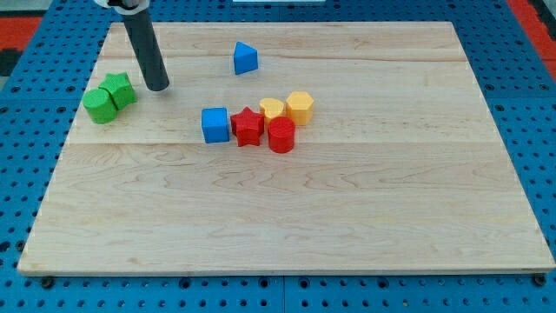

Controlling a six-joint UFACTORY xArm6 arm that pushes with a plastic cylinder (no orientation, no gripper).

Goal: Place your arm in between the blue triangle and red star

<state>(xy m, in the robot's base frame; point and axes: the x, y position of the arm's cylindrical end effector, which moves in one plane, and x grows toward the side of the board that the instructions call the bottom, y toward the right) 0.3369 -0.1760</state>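
Near the table's (261, 226) top-left corner, my tip (158, 87) rests just right of two green blocks (109, 96), pushing nothing; there is no gripper to open or shut. The blue triangle (245, 58) sits near the top edge, the red star (248, 126) mid-table, seemingly touching a blue cube (215, 124), so their gap lies rightward.

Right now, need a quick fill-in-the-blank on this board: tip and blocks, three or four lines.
1. My tip rests just right of the two ____ blocks.
2. The red star touches the blue ____ on its left.
3. The blue triangle lies toward the view's ____ from the red star.
4. The yellow blocks number ____.

Missing words: green; cube; top; two
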